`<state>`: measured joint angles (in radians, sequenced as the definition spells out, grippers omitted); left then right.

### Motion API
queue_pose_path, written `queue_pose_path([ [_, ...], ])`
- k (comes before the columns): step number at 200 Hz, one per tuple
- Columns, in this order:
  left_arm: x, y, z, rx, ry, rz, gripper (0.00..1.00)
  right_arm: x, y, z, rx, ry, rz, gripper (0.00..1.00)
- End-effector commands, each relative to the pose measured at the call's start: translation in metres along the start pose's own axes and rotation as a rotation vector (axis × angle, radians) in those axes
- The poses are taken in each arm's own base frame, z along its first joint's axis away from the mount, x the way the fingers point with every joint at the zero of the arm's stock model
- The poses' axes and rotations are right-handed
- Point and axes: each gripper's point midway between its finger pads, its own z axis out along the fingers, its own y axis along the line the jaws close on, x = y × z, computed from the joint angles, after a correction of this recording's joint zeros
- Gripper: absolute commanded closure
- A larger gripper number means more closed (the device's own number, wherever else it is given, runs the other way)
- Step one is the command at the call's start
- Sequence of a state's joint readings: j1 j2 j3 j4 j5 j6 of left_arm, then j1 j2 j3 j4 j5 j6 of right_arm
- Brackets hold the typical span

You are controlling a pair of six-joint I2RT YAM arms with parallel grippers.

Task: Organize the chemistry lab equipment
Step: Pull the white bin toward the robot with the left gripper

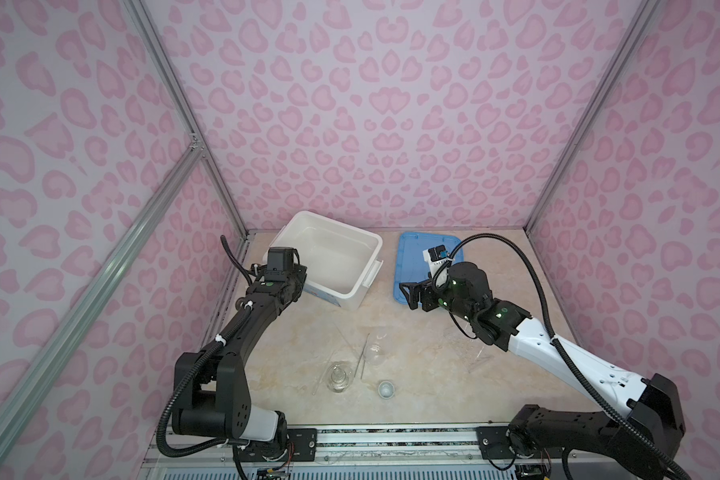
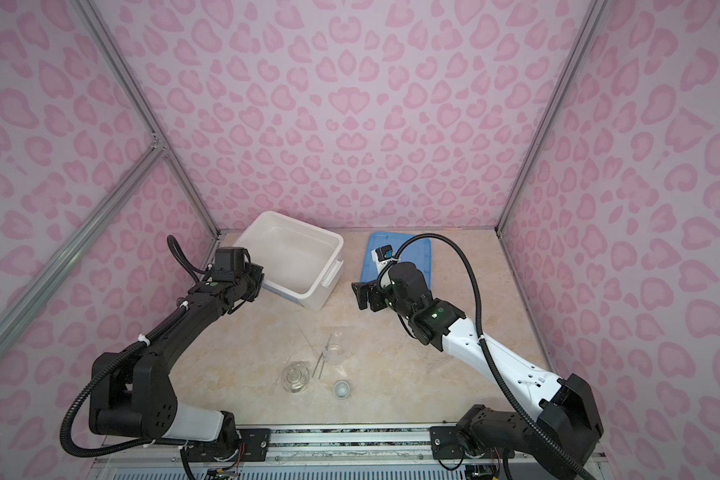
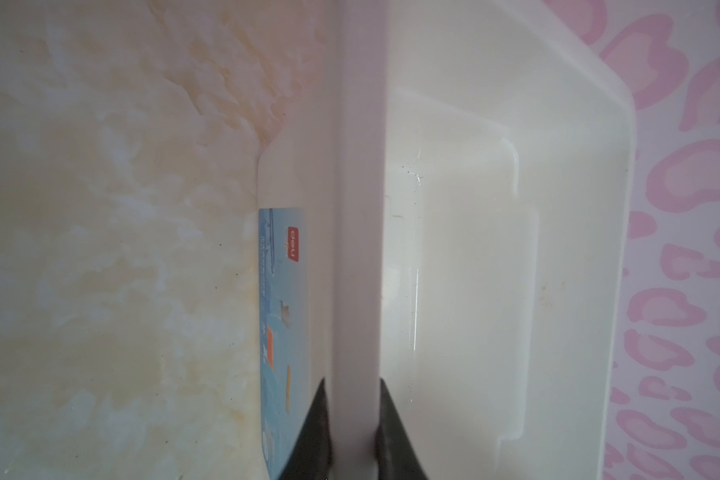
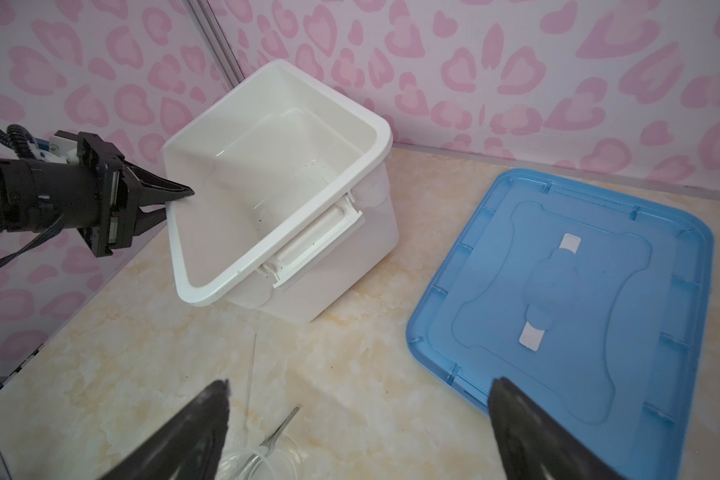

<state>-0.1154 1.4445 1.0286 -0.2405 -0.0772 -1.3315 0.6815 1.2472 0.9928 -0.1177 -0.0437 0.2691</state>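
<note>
We see the left hand (image 4: 179, 198) pinching the rim of the large white plastic bin (image 1: 341, 226), one finger inside the wall and one outside. The right hand (image 1: 409, 294) is spread wide and holds nothing, hovering over the marbled tabletop (image 1: 433, 374) between the bin and the flat blue lid (image 4: 641, 232). Nearer the robot's base, the clear glass flask (image 1: 338, 376), clear beaker (image 1: 377, 353), metal tweezers (image 1: 364, 353) and small white cup (image 1: 386, 389) sit on the tabletop, apart from both hands.

In both top views the left gripper (image 4: 178, 203) is hiding behind its wrist (image 1: 281, 266) and the right arm (image 1: 466, 291) is covering part of the blue lid (image 1: 410, 266). The right wrist view is cropping the beaker (image 4: 262, 461).
</note>
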Motion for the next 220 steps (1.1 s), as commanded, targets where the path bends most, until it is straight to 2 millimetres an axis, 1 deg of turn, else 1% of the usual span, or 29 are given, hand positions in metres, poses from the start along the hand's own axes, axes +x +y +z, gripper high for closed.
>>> queue_pose_path([
  [1, -0.004, -0.013, -0.011, 0.061, -0.037, -0.033, 0.8, -0.004, -0.003, -0.001, 0.019, -0.022, -0.002, 0.02],
  [33, -0.001, -0.01, -0.016, 0.056, -0.048, -0.021, 0.71, -0.003, -0.003, 0.0, 0.019, -0.023, -0.001, 0.02],
  [59, 0.012, -0.007, -0.01, 0.064, 0.012, -0.032, 0.66, -0.002, -0.004, 0.001, 0.024, -0.017, -0.004, 0.02],
  [68, 0.016, -0.008, -0.011, 0.068, 0.024, -0.015, 0.65, -0.001, -0.004, 0.001, 0.024, -0.016, -0.002, 0.02],
  [87, 0.023, -0.012, -0.018, 0.091, 0.028, 0.027, 0.35, -0.001, -0.005, 0.0, 0.026, -0.019, 0.0, 0.02],
  [91, 0.026, -0.012, -0.019, 0.097, 0.033, 0.032, 0.31, -0.001, -0.005, 0.0, 0.028, -0.019, 0.0, 0.02],
  [96, 0.031, -0.015, -0.021, 0.111, 0.045, 0.038, 0.29, 0.0, -0.005, 0.0, 0.028, -0.02, -0.001, 0.02],
  [111, 0.048, -0.018, -0.025, 0.125, 0.085, 0.061, 0.28, -0.001, -0.006, -0.001, 0.032, -0.021, -0.002, 0.02],
  [134, 0.078, -0.017, -0.027, 0.132, 0.154, 0.055, 0.3, -0.001, -0.007, -0.001, 0.035, -0.024, -0.001, 0.02],
  [165, 0.117, -0.032, -0.03, 0.187, 0.226, 0.081, 0.28, -0.001, -0.007, -0.003, 0.033, -0.029, 0.005, 0.02],
  [220, 0.19, -0.057, -0.03, 0.244, 0.353, 0.128, 0.27, 0.0, -0.01, -0.009, 0.048, -0.032, 0.0, 0.02],
])
